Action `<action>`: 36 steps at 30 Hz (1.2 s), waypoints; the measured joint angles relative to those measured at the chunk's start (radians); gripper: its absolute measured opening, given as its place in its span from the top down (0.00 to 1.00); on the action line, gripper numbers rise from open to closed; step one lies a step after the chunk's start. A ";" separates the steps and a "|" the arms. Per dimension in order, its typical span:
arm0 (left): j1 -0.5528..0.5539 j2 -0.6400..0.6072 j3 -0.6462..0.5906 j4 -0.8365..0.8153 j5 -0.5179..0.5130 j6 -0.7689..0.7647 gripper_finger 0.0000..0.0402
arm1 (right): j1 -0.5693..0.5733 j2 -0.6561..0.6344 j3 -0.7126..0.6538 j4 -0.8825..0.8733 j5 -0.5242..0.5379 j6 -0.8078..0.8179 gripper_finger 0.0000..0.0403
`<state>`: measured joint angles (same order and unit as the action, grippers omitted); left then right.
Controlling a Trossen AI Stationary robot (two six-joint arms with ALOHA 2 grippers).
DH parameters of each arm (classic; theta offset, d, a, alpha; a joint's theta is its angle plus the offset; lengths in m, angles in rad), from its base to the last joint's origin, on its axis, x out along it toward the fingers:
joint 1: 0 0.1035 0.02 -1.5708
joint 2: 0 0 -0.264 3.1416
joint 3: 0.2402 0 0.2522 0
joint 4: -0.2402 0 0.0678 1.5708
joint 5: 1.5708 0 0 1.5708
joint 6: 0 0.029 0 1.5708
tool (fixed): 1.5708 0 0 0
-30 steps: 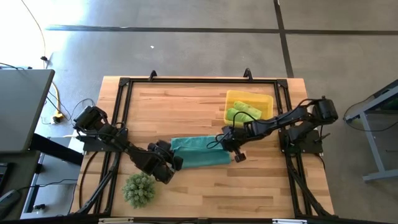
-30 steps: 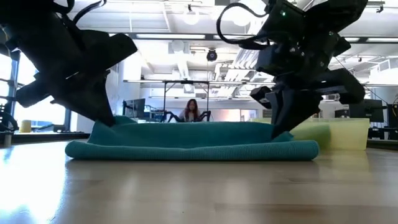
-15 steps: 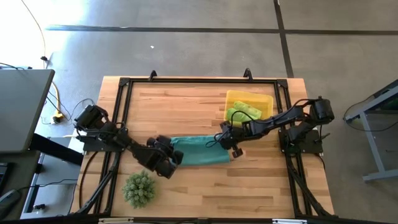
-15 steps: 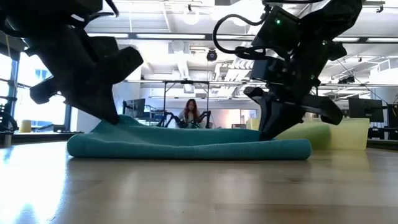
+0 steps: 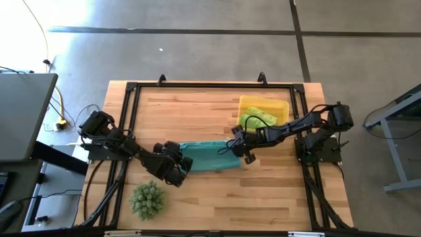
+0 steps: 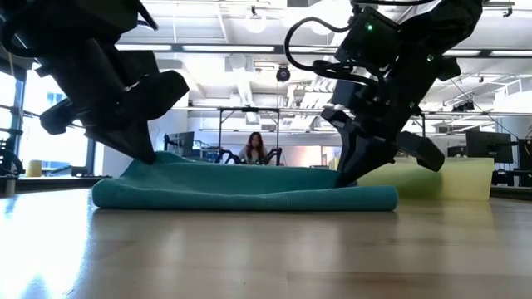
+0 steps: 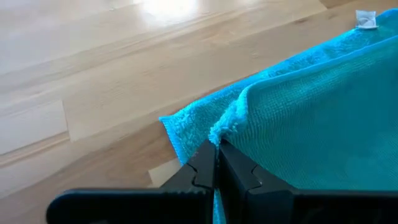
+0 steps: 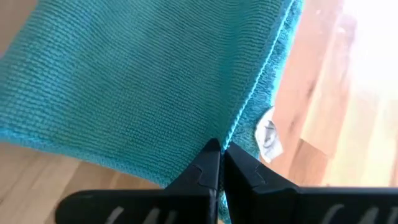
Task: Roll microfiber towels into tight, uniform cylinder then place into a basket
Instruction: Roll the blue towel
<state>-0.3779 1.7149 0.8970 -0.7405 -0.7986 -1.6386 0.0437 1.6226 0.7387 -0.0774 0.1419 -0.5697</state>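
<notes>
A teal-blue microfiber towel (image 5: 207,158) lies folded in a long band on the wooden table, its underside flat on the wood (image 6: 249,198). My left gripper (image 5: 182,162) is shut on the towel's left end and my right gripper (image 5: 239,150) on its right end. The yellow basket (image 5: 281,106) stands at the far right with lime-green towels (image 5: 258,118) lying inside it. My left gripper pinches the upper layer's fuzzy edge (image 7: 225,127) at the towel's left end between its two fingers; a lower layer's corner (image 7: 175,126) lies free beside them. The fingers slant down from the near left. That end is raised in a small peak (image 6: 162,159); the rest lies on the table. My right gripper pinches the edge (image 8: 231,134) of the towel's right end between its two fingers, close to the corner with the white tag (image 8: 267,134). The fingers slant down from the table's right side. The held edge stands a little above the wood (image 6: 337,176); the rest lies flat.
A spiky green ball-shaped plant (image 5: 147,199) sits near the front left, close to my left arm. A black frame (image 5: 197,85) runs around the table's edges. Bare wood lies on the near side of the towel (image 5: 230,197). A person sits far off in the room (image 6: 254,148).
Both grippers, still shut on the towel's ends, have gone a little toward the far edge, the right one also toward the table's left while rolling its wrist. The towel's right end has been drawn in leftward, so the band is shorter and narrower.
</notes>
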 joint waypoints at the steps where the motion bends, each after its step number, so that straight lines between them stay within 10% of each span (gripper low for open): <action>1: 0.000 0.000 0.000 0.000 -0.003 -0.001 1.00 | 0.000 0.000 0.000 0.006 0.013 0.000 1.00; 29: 0.031 0.000 0.000 -0.033 -0.028 0.025 1.00 | -0.032 0.098 0.029 0.079 0.112 -0.048 0.99; 36: 0.038 0.000 0.000 -0.033 -0.014 0.036 1.00 | -0.027 0.098 0.050 0.091 0.144 -0.049 0.81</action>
<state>-0.3397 1.7149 0.8970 -0.7734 -0.8124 -1.6024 0.0163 1.7210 0.7886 0.0141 0.2862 -0.6182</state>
